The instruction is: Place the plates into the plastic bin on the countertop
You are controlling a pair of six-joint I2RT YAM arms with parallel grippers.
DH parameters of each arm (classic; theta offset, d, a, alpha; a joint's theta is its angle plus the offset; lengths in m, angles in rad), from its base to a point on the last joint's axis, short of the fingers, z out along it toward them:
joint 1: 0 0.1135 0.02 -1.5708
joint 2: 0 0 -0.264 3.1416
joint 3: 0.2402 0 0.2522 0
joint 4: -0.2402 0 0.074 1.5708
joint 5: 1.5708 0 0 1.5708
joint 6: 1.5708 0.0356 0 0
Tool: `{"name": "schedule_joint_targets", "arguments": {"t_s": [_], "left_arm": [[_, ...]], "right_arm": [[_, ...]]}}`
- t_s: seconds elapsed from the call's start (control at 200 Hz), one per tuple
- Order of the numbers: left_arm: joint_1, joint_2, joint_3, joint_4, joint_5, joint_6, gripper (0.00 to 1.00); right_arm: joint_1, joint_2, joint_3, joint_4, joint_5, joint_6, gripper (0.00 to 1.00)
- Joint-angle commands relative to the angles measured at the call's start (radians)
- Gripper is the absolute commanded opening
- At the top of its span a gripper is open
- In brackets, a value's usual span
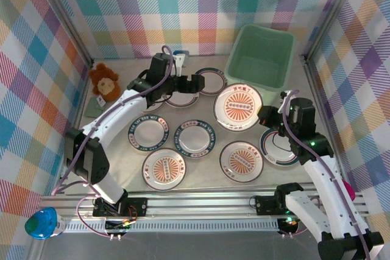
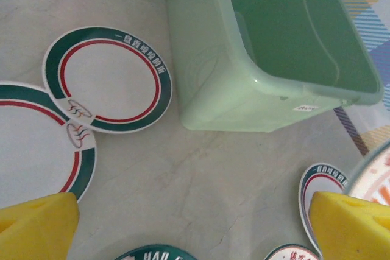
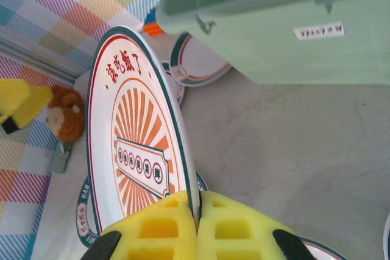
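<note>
The pale green plastic bin (image 1: 262,56) stands at the back right of the countertop (image 1: 122,162). My right gripper (image 1: 266,114) is shut on the rim of a sunburst plate (image 1: 239,108), which it holds lifted and tilted in front of the bin. The right wrist view shows the yellow pads (image 3: 231,229) pinching that plate (image 3: 137,144) edge-on below the bin (image 3: 286,28). My left gripper (image 1: 189,83) hovers open over plates left of the bin (image 2: 274,47), its fingers (image 2: 36,226) wide apart. Two teal-rimmed plates (image 2: 108,78) (image 2: 36,144) lie below it. Several more plates (image 1: 195,137) lie flat on the counter.
A plush lion (image 1: 103,80) sits at the back left by the plaid wall (image 1: 36,59). A small blue-orange block (image 1: 180,57) stands behind the left gripper. One teal-rimmed plate (image 1: 277,147) lies partly under the right arm. The aluminium rail (image 1: 195,202) runs along the near edge.
</note>
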Motion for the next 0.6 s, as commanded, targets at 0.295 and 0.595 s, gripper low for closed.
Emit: {"name": "schedule_joint_targets", "arguments": {"t_s": [0.295, 0.595], "left_arm": [[-0.014, 0.18, 0.194, 0.137, 0.104, -0.112, 0.97], [-0.05, 0.371, 0.357, 0.138, 0.094, -0.127, 0.97]], "right_arm": [[-0.013, 0.141, 0.263, 0.104, 0.228, -0.029, 0.0], [-0.152, 0.356, 0.383, 0.235, 0.205, -0.027, 0.0]]}}
